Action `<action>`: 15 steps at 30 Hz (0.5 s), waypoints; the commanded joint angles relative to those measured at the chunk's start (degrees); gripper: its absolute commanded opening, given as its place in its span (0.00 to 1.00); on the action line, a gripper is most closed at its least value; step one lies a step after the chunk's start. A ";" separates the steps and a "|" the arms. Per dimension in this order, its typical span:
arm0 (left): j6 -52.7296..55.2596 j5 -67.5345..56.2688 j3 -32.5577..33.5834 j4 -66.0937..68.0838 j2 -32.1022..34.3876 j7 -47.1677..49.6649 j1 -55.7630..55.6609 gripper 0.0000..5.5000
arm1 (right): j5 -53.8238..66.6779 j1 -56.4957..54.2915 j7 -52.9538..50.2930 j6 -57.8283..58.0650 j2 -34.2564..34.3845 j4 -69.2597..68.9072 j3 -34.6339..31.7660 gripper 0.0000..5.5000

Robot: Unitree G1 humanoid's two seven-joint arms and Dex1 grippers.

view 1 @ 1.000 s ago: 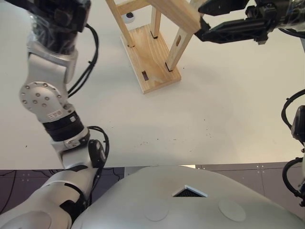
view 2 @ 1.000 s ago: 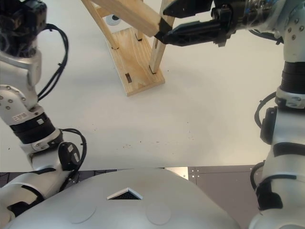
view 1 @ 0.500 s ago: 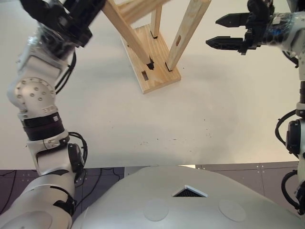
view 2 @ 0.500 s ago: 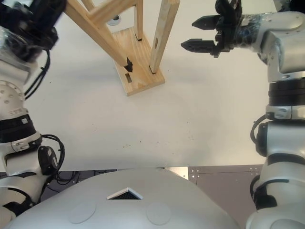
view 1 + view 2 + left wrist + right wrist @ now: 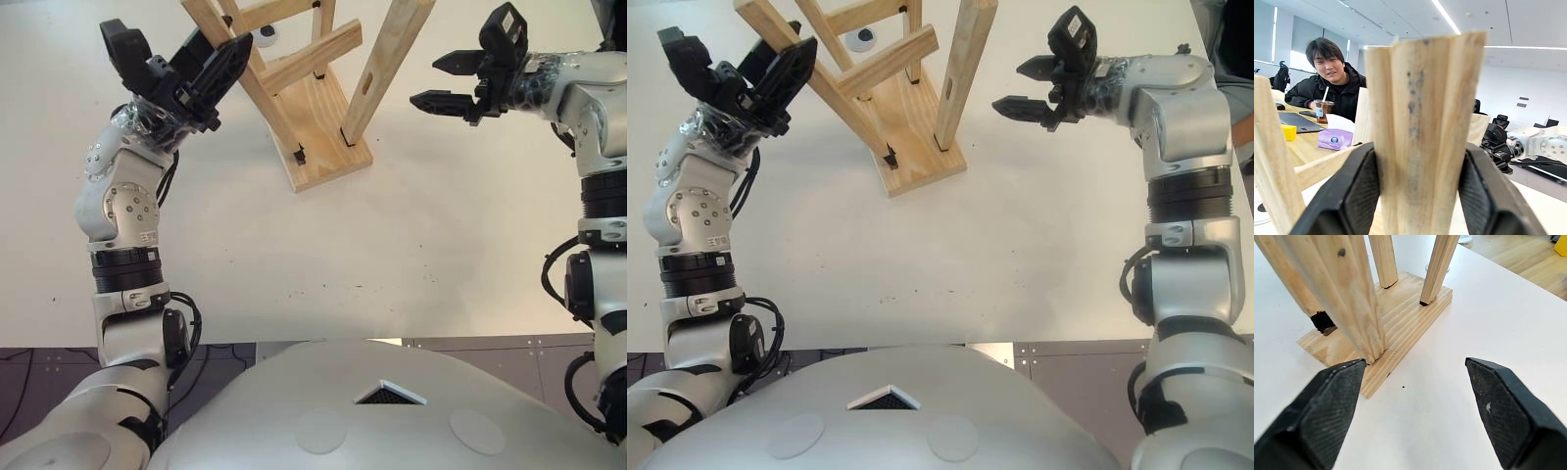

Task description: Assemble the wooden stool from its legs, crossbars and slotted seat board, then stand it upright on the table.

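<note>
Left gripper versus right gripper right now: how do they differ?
The left gripper is clamped on a tilted stool leg; the right gripper is open and holds nothing. The left gripper touches the stool; the right gripper hangs clear beside it. Both are raised above the table.

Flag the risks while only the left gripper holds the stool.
The leg in the left gripper leans at a slant into the seat board; pressing it may jam it or lever the board up. The right gripper hangs open, clear of the stool, so nothing braces the board against sliding.
</note>
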 commanded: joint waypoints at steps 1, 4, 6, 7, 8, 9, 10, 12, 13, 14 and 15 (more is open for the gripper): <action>-1.62 2.24 -0.94 0.84 -0.02 -1.04 0.80 0.39 | -0.94 -1.15 -0.42 -0.42 0.42 1.02 -0.19 0.68; -2.34 3.69 -1.48 1.59 0.48 -1.65 1.00 0.39 | -1.24 -1.01 -0.19 -0.26 0.38 0.94 -0.46 0.68; -2.72 4.07 -1.57 1.73 0.63 -1.89 0.93 0.39 | -1.28 -1.09 -0.20 -0.15 0.46 0.99 -0.70 0.68; -2.82 4.17 -1.51 1.79 0.66 -1.97 0.81 0.39 | -1.29 -1.11 -0.20 -0.14 0.51 1.01 -0.75 0.68; -2.97 4.36 -1.49 1.94 0.71 -2.08 0.71 0.39 | -1.29 -1.10 -0.18 -0.14 0.54 1.00 -0.77 0.68; -3.25 4.61 -1.49 2.21 0.72 -2.19 0.65 0.39 | -1.23 -1.15 -0.25 -0.06 0.68 0.96 -0.84 0.68; -3.45 4.78 -1.50 2.40 0.70 -2.27 0.63 0.39 | -1.12 -1.23 -0.31 0.08 0.82 0.95 -0.94 0.68; -3.75 4.91 -1.42 2.41 0.64 -2.33 0.75 0.38 | -0.73 -1.62 -0.38 0.64 1.21 0.98 -1.19 0.68; -3.85 4.93 -1.44 2.32 0.61 -2.34 0.82 0.38 | -0.65 -1.82 -0.39 0.76 1.31 1.11 -1.25 0.68; -4.00 4.99 -1.49 2.22 0.60 -2.39 0.92 0.38 | -0.58 -2.19 -0.51 0.94 1.51 1.36 -1.36 0.68; -4.50 5.24 -1.46 2.19 0.55 -2.29 0.96 0.38 | -0.54 -2.68 -0.72 1.09 1.80 1.72 -1.45 0.68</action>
